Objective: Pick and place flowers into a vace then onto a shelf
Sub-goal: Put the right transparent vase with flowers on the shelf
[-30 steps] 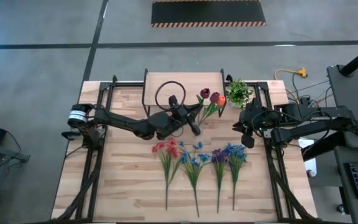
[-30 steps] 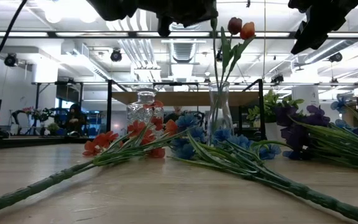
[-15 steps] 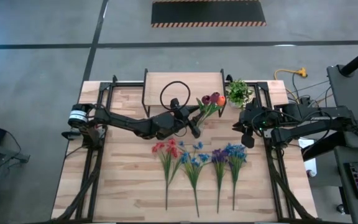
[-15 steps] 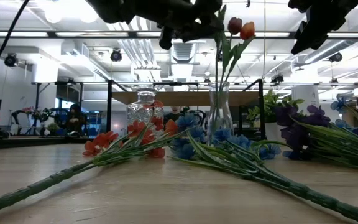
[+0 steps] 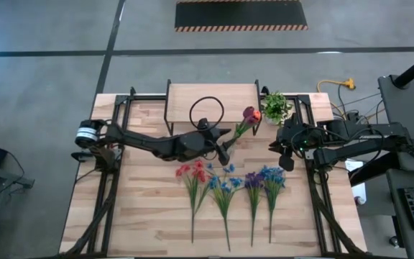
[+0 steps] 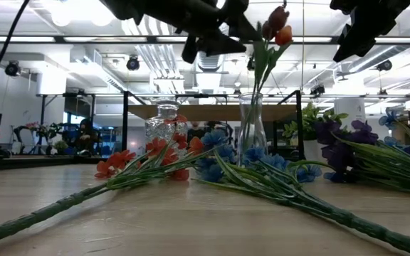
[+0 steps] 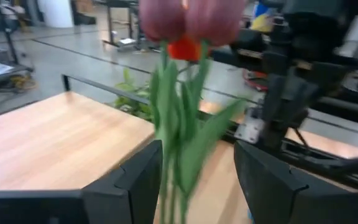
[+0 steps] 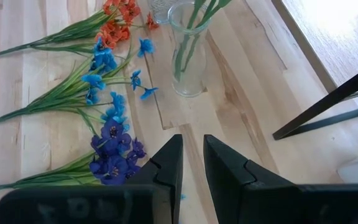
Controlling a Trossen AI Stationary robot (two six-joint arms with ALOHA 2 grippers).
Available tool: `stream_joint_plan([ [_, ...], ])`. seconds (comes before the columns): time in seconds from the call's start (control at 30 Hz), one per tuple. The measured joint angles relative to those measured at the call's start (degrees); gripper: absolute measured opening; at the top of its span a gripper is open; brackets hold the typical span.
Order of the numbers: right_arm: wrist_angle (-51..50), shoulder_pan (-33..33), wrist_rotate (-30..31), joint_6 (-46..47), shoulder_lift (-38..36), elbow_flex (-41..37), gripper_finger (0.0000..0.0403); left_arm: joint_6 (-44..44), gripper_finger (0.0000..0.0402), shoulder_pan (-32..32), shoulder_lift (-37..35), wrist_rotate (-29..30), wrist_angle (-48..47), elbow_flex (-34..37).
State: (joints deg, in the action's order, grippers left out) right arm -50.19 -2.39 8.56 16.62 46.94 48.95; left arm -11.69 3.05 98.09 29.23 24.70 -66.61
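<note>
Three tulips (image 6: 280, 21), two dark red and one orange-red, stand with their stems in a clear glass vase (image 6: 251, 131) on the table. My left gripper (image 7: 197, 180) is open at stem height above the vase, one finger on each side of the green stems (image 7: 176, 143). It is also seen from above, left gripper (image 5: 225, 150). Red, blue and purple flowers (image 5: 225, 180) lie flat on the table nearer me. The shelf (image 5: 185, 97) stands at the far edge. My right gripper (image 8: 192, 168) hovers shut over the table's right side. My left gripper has the tulip stems (image 7: 166, 162) between its open fingers, level with them and above the vase mouth. The stems run close along one finger (image 7: 138, 180). Whether that finger touches them I cannot tell, because the view is blurred.
A second, cut-glass vase (image 6: 164, 121) stands left of the tulip vase. A small potted plant (image 5: 275, 108) sits at the shelf's right end. Black frame rails run along both table sides. The near part of the table beyond the stem ends is bare wood.
My left gripper has moved a little down, coming around the tulip stems. One dark red head has swung rightward until it sits by the orange-red one. The vase has stayed in place.
</note>
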Motion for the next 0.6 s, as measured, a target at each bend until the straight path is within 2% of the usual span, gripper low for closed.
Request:
stream_joint_plan([
  [0.23,3.0,0.0,-1.2,2.9,0.0,-0.4,0.0057,0.2,0.0183,0.9,-4.9,-2.5,-8.8,0.2],
  [0.43,9.8,0.0,-7.6,3.9,0.1,-3.7,0.0057,0.3,0.0183,2.7,-13.3,-3.0,-24.7,0.3],
  [0.6,17.5,-0.1,-8.6,6.7,0.1,-7.9,0.0078,0.0,0.0183,5.6,-20.8,-3.6,-36.0,0.3],
])
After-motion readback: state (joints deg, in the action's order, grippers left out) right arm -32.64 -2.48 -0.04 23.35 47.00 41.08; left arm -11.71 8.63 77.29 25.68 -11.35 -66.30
